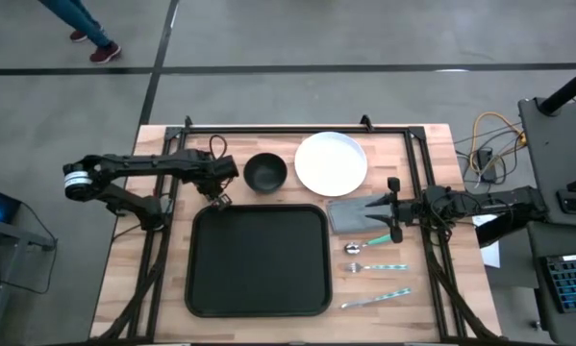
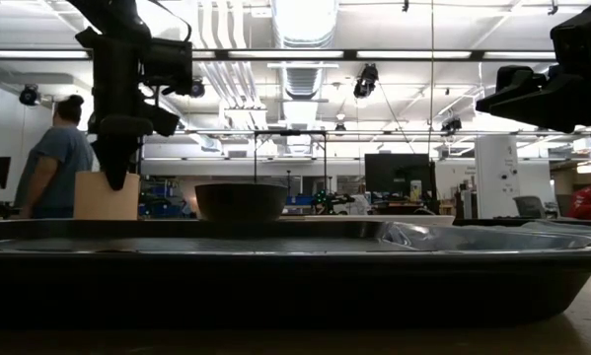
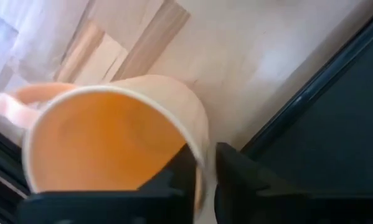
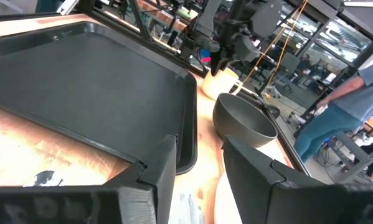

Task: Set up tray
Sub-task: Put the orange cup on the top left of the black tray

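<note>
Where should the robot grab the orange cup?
By its rim wall, from straight above: the cup stands upright, mouth open, so one finger fits inside and one outside, away from the handle. The left gripper pinches it so, beside the tray. The right gripper waits over the napkin.

The large flat black rectangular tray (image 1: 258,259) lies mid-table; behind it sit a dark round bowl (image 1: 264,171) and a white round plate (image 1: 331,162), and the metal cutlery (image 1: 374,268) lies right of it, apparently apart.

Wooden table (image 1: 114,279) under tray (image 1: 258,259), plate (image 1: 331,162)
</note>
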Robot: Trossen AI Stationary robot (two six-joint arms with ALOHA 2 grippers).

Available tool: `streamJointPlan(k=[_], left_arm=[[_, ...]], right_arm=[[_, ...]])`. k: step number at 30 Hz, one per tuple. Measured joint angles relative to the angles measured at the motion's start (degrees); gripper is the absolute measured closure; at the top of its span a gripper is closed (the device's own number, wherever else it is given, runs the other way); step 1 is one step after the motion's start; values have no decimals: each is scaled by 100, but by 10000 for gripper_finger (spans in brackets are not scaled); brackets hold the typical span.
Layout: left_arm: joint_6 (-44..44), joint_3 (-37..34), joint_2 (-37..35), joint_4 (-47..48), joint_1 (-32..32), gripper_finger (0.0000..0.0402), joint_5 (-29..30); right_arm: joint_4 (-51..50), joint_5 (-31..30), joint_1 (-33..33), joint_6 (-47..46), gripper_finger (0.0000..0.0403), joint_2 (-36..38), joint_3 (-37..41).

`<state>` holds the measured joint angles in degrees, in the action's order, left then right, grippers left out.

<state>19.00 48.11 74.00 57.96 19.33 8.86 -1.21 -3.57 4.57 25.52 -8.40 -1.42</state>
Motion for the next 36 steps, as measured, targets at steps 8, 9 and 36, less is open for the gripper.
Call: streamJointPlan(k=[8,9,36], left_arm=[[-35,-39,-4,8,-18,400,-258],[-35,-29,-4,22,-17,400,-264],[-5,1778,-4,1046,-952,401,-711]], right_arm=[[0,0,-1,0,280,0,-1],[0,0,-2,0,280,0,1],[0,0,-2,0,280,2,0]])
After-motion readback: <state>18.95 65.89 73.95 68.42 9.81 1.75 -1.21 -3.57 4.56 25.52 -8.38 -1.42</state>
